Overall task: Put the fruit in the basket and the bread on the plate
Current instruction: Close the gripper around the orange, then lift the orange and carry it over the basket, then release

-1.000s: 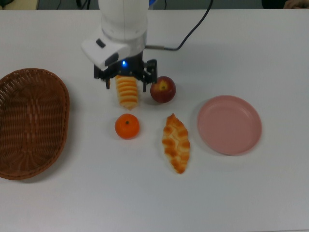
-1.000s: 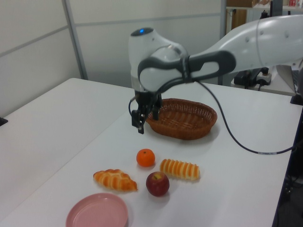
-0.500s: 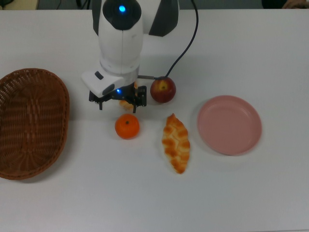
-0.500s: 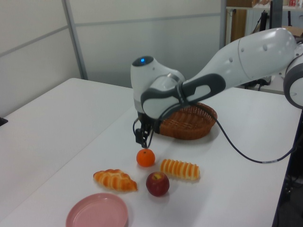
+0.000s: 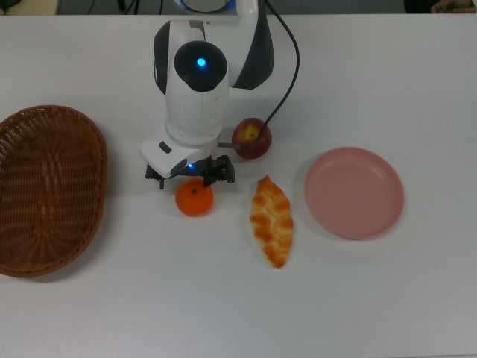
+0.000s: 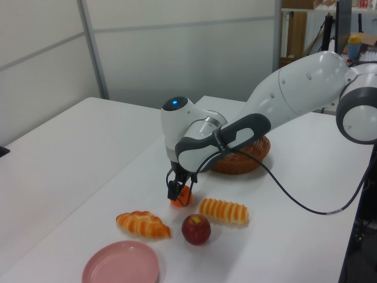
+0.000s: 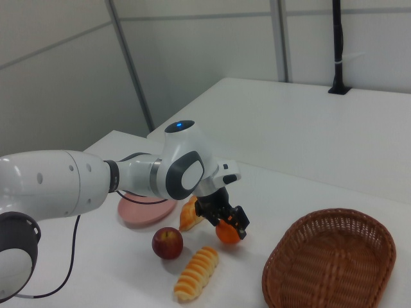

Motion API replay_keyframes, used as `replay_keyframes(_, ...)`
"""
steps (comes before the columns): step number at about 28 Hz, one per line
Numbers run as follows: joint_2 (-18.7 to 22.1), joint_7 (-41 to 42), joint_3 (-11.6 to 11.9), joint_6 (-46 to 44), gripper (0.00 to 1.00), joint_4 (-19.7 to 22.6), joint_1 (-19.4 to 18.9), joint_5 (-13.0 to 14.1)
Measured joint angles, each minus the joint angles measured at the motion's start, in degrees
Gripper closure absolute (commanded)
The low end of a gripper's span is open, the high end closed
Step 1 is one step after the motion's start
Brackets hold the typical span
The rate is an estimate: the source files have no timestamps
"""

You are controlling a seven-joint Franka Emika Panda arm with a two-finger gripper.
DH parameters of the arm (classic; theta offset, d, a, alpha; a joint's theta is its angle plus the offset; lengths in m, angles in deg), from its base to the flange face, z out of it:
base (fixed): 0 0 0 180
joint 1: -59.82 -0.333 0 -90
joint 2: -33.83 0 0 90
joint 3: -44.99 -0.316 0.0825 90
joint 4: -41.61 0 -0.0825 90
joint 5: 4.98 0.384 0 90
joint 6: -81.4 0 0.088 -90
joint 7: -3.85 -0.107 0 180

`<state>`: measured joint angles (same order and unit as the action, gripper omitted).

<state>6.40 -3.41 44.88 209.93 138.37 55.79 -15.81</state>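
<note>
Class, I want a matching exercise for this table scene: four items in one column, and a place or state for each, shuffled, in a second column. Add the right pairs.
Items
1. mandarin
2. apple
3. plate
4. plaited loaf

Places or states
A. empty, at the top view's right
B. right under the claw
C. lying between the mandarin and the plate
D. beside the arm, touching its cable in the top view

Pairs: 1-B, 2-D, 3-A, 4-C
</note>
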Motion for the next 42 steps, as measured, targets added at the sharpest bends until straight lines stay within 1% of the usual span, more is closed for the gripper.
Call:
replay_keyframes(6, -0.4, -1.9, -0.1, 0.1, 0.00, -0.3, 0.0, 0.0)
replay_keyframes(15, -0.1, -2.6, -0.4, 0.1, 0.00, -2.0, -0.1, 0.0)
replay_keyframes(20, -0.8, -4.2, -0.8, 0.1, 0.00, -1.8, -1.6, 0.0)
replay_keyframes(23, -2.0, -5.1, -0.8, 0.1, 0.01, -1.7, -2.4, -0.7)
replay_keyframes(25, -2.6, -5.4, -0.8, 0.2, 0.07, -1.7, -2.4, -1.1)
replay_keyframes(26, -2.9, -5.5, -0.8, 0.3, 0.21, -1.8, -2.4, -1.1)
replay_keyframes(27, -3.1, -5.5, -0.7, 0.5, 0.32, -2.0, -2.3, -1.2)
replay_keyframes(29, -3.3, -5.5, -0.6, 0.7, 0.50, -2.4, -1.9, -1.2)
replay_keyframes(30, -3.3, -5.5, -0.5, 0.8, 0.56, -2.6, -1.6, -1.2)
replay_keyframes(31, -3.3, -5.5, -0.4, 1.0, 0.67, -2.8, -1.3, -1.2)
replay_keyframes(34, -3.3, -5.5, -0.4, 1.5, 0.72, -3.4, 0.2, -1.2)
replay_keyframes(35, -3.3, -5.4, -0.3, 1.6, 0.78, -3.5, 0.6, -1.2)
replay_keyframes(36, -3.3, -5.4, -0.3, 1.7, 0.89, -3.6, 0.9, -1.2)
replay_keyframes(37, -3.3, -5.4, -0.3, 1.7, 0.95, -3.7, 1.2, -1.2)
replay_keyframes(38, -3.3, -5.4, -0.3, 1.7, 0.99, -3.7, 1.4, -1.2)
replay_keyframes(42, -3.3, -5.4, -0.4, 1.8, 0.99, -3.8, 1.4, -1.2)
